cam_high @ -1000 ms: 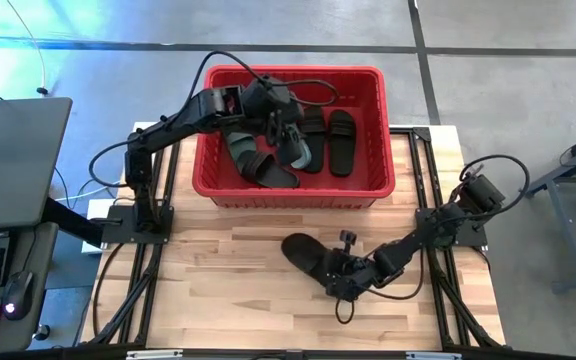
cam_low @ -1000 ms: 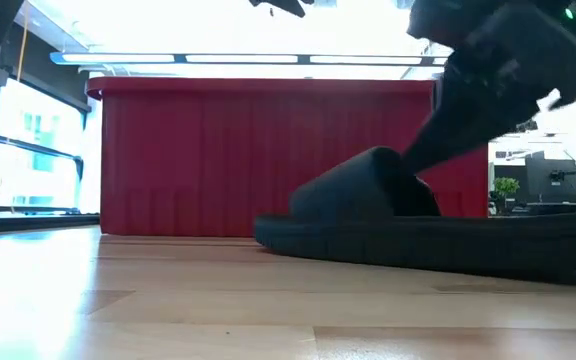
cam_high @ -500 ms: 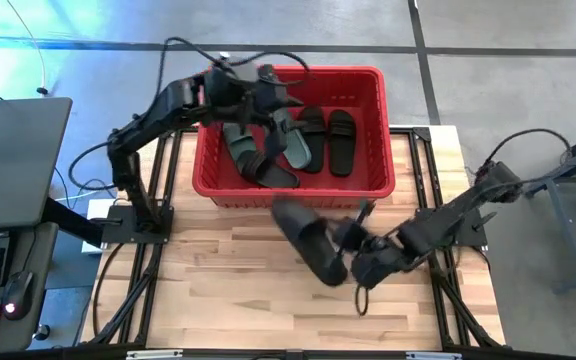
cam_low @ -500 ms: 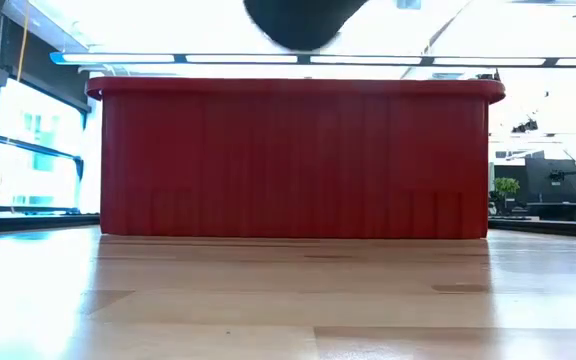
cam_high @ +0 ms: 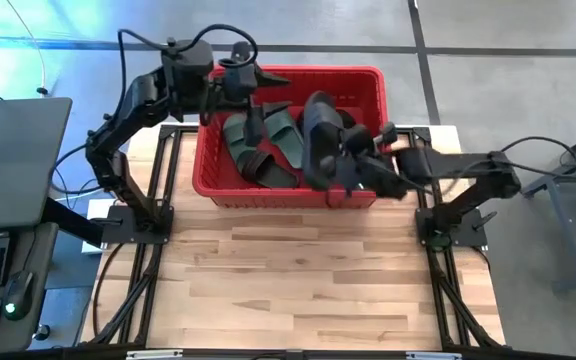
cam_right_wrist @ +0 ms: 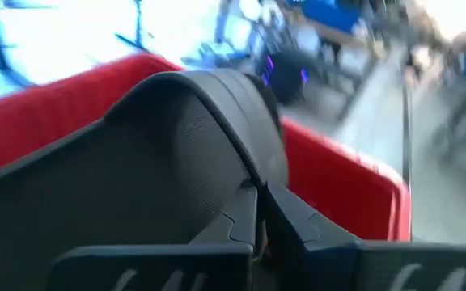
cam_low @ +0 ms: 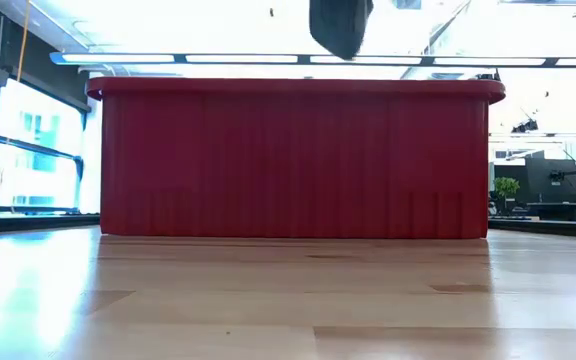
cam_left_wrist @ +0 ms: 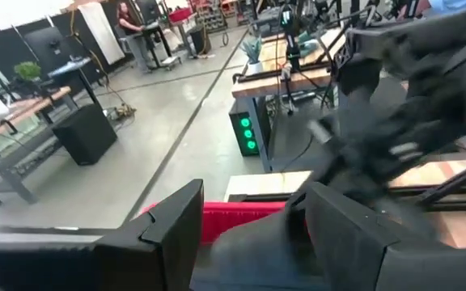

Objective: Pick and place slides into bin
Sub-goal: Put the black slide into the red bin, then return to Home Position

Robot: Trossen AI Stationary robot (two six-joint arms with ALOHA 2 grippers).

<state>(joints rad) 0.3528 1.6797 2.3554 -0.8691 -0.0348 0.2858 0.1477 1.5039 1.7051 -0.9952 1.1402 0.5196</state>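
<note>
The red bin (cam_high: 290,185) stood at the far side of the table (cam_high: 288,290). Inside lay two sage green slides (cam_high: 268,135) and a black slide (cam_high: 273,170) toward its left half. The right gripper (cam_high: 346,165) was clamped on another black slide (cam_high: 320,140), carrying it raised above the bin's right half. The left gripper (cam_high: 253,78) hovered over the bin's far left corner, fingers spread apart and holding nothing.

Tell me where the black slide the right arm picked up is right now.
In the high view, the black slide is held in the right hand, in the air above the red bin, over its right half.
</note>
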